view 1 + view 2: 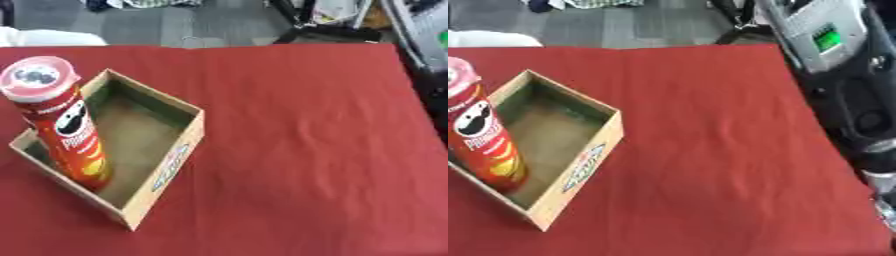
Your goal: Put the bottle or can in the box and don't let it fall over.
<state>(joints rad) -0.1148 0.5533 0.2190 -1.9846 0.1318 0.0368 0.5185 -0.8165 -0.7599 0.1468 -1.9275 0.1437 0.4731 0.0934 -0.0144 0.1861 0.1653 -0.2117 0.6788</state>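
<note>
We see a tall red chip can (66, 127) standing upright inside an open cardboard box (166, 165), at the box's near-left end, roughly at 8 o'clock from the box's middle. Its clear lid with a red rim faces up, and the printed face and lettering on its side turn toward us. The box sits askew on a red tablecloth (306, 150), at about 9 o'clock from the cloth's centre, with a printed label on its right outer wall. Our right hand shows at the right edge of both eye views, but we cannot tell how the fingers stand. Nothing touches the can but the box.
</note>
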